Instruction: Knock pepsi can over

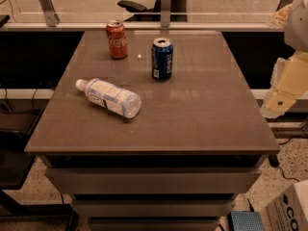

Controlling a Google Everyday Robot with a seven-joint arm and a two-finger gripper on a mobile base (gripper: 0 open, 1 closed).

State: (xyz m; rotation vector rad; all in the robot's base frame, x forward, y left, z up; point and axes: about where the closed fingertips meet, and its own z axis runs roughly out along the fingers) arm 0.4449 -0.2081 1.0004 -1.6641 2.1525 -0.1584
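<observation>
The pepsi can (162, 58) is dark blue with white lettering and a silver top. It stands upright on the brown table (192, 114), toward the back and near the middle. My gripper (275, 104) shows as cream-coloured parts at the right edge of the view, beyond the table's right side. It hangs well to the right of the can and in front of it, touching nothing.
A red-orange Coca-Cola can (117, 39) stands upright at the back left of the table. A clear plastic bottle (109, 97) with a white cap lies on its side at the left. A cardboard box (288, 211) sits on the floor at the lower right.
</observation>
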